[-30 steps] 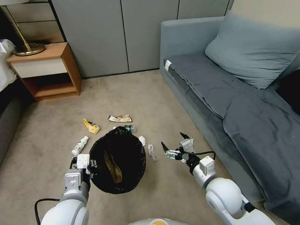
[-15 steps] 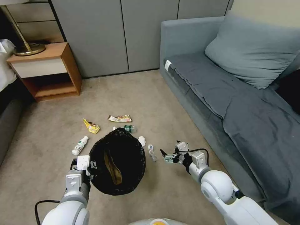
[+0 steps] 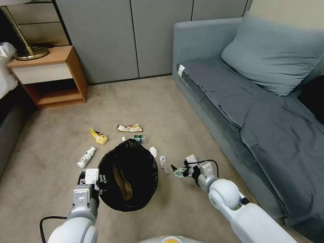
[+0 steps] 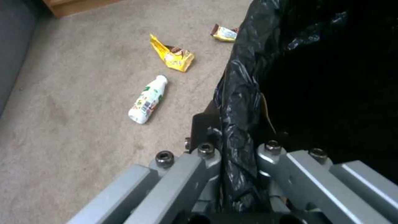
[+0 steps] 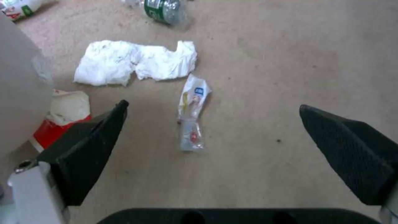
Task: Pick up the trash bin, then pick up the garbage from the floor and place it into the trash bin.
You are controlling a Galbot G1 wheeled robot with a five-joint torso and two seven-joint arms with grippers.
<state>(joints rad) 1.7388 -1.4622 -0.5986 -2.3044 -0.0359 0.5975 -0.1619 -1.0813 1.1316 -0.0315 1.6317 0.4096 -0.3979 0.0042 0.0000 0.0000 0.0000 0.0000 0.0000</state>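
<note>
Left pincer, lower left of frame, clamped on trash bin rim, bin at lower centre. Right pincer spread apart above clear crumpled wrapper on floor, right of bin. Best: centre both fingers astride wrapper, descend straight, pinch low against carpet.

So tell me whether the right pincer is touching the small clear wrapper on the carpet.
Apart. In the right wrist view the right pincer is open, and bare carpet shows between each fingertip and the clear wrapper lying between them.
</note>
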